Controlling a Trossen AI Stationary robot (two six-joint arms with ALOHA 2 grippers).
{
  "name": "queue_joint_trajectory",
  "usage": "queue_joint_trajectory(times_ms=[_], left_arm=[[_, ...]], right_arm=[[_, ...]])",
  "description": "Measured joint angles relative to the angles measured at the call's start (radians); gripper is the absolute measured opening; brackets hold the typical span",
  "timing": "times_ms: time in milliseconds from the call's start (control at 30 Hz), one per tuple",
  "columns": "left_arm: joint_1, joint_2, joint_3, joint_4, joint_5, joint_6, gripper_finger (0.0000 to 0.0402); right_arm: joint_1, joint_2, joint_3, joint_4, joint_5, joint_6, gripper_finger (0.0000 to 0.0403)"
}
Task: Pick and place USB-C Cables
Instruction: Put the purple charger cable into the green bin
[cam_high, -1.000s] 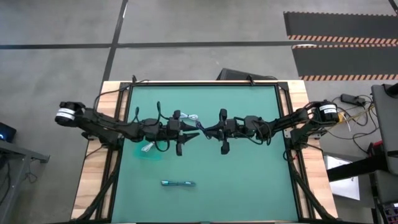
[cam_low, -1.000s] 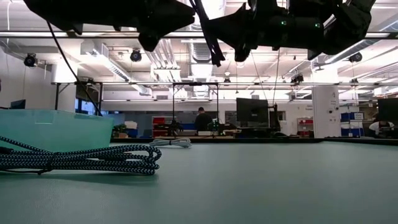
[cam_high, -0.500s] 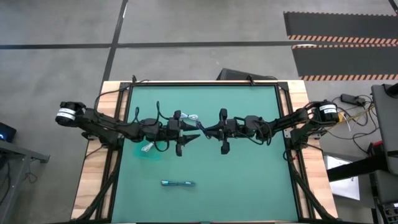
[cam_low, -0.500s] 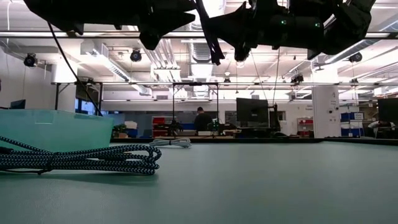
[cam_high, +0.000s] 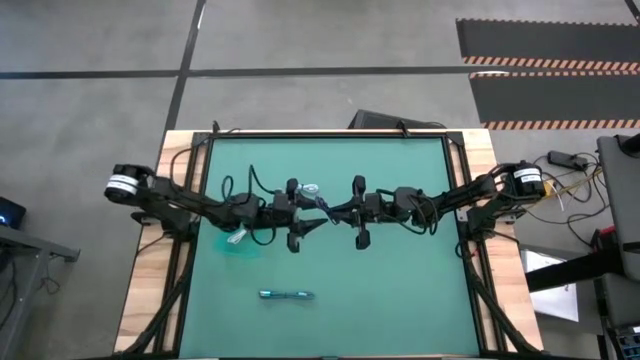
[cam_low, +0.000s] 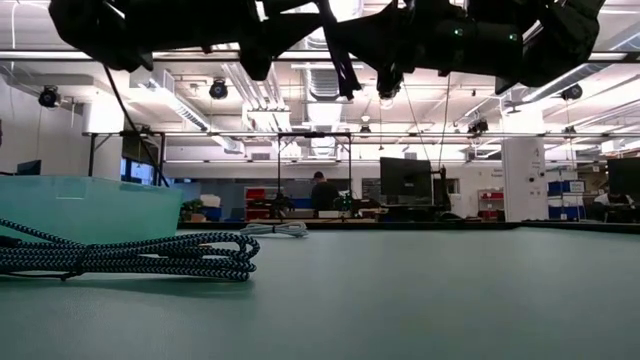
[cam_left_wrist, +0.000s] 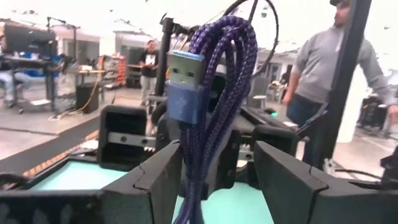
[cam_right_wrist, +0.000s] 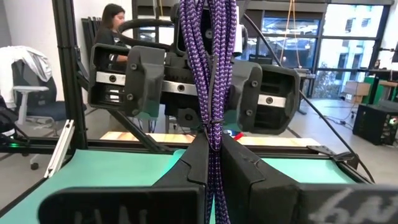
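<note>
I judge the task partway: mid-frame above the desk (cam_high: 400, 300), my right gripper (cam_right_wrist: 210, 163) is clamped on a purple cable (cam_right_wrist: 208, 68), the left gripper (cam_left_wrist: 214, 177) gapes around it, and a teal cable (cam_high: 286, 295) waits lower centre.

One camera looks straight down on the surface (cam_high: 400, 290), one skims it level, and two close wrist cameras face each other

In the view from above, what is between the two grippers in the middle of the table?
In the high view, a dark braided cable bundle spans between the left gripper and the right gripper. The right wrist view shows the right fingers shut on it.
</note>
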Motion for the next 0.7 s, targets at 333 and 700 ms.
queue_joint_trajectory(times_ms=[333,700], left_arm=[[0.009,0.060,0.044,0.022,0.014,0.016,0.0176],[0.014,0.062,0.047,0.018,0.010,0.024,0.0062]], right_arm=[[0.002,0.000,0.000,0.000,0.003,-0.007,0.0013],[0.003,0.000,0.000,0.000,-0.003,-0.013,0.0013]])
